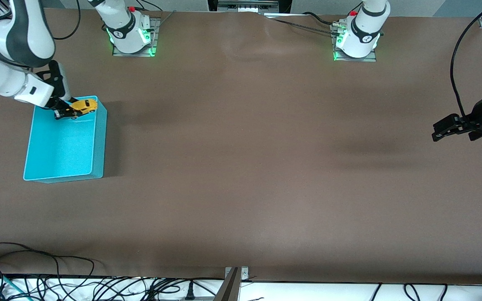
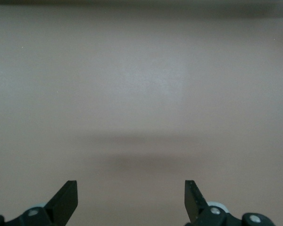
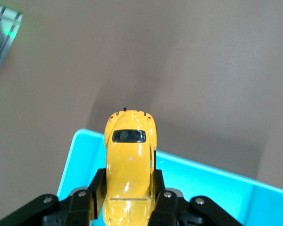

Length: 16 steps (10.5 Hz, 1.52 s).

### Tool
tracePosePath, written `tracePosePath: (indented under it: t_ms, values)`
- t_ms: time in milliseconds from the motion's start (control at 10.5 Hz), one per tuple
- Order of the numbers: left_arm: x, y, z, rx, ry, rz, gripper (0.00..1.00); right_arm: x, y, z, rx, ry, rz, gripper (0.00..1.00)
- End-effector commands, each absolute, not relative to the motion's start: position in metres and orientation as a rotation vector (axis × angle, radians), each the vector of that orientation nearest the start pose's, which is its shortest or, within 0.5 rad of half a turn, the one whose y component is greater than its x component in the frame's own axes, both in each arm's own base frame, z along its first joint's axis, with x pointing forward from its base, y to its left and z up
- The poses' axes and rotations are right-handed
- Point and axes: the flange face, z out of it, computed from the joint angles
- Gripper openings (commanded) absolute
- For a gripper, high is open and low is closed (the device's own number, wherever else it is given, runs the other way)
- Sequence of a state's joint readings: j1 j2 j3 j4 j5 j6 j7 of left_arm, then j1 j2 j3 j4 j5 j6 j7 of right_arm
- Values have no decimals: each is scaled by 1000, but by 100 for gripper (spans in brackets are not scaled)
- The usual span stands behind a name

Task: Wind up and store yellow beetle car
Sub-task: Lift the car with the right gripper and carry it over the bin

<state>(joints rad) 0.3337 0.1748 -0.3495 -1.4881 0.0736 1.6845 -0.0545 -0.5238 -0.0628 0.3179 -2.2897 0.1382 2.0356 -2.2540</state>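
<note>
Over the corner of the open turquoise plastic bin (image 1: 63, 144) that lies farthest from the front camera, at the right arm's end of the table, the right gripper (image 1: 66, 112) hangs with its two black fingers (image 3: 156, 188) clamped on the flanks of the yellow beetle car (image 1: 84, 106) — a small, glossy yellow-orange toy with a rounded body and a dark window. In the right wrist view the car (image 3: 129, 165) sits squeezed between the pads, one end poking out past the fingertips over the bin's rim (image 3: 203, 165) and the brown table (image 3: 179, 61) beside it. The car is held in the air, clear of the bin floor; its wheels are hard to make out from either view. The bin itself rests flat on the brown table surface (image 1: 245, 167), with nothing else seen inside it. At the left arm's end of the table, the left gripper (image 1: 437, 130) waits above bare tabletop, well apart from the bin — its black fingers (image 2: 66, 197) stand wide apart with only the brown surface and a soft shadow between them, gripping nothing.
</note>
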Motion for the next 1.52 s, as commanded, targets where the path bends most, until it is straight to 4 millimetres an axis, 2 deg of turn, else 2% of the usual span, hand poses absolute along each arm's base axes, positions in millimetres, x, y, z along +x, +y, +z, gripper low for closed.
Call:
tracePosePath:
  t_ms: [0,190,380,570,665,759,854,949,1234,1424]
  values:
    - [612,14,585,-3147,-31,-48,100,480,-139,336,1774,2878,27,0]
    - [612,17,583,-3147,-36,-43,100,475,-163,325,1664,2955,-9,0]
    - [613,17,582,-3148,-36,-41,100,467,-190,306,1706,2971,-25,0]
    - [612,17,582,-3146,-36,-38,100,474,-199,298,1664,3003,-16,0]
    - [613,17,582,-3146,-36,-41,100,476,-204,286,1648,3033,-14,0]
    - [612,17,582,-3146,-36,-38,100,477,-217,274,1670,3037,-9,0]
    - [613,17,581,-3147,-36,-38,100,485,-223,265,1660,3050,-12,0]
    - [613,17,581,-3147,-36,-36,100,491,-231,264,1650,3046,-24,0]
    - [613,17,580,-3148,-36,-36,100,502,-239,264,1622,3032,-45,0]
    - [613,17,580,-3149,-36,-36,100,508,-241,243,1595,3030,-44,0]
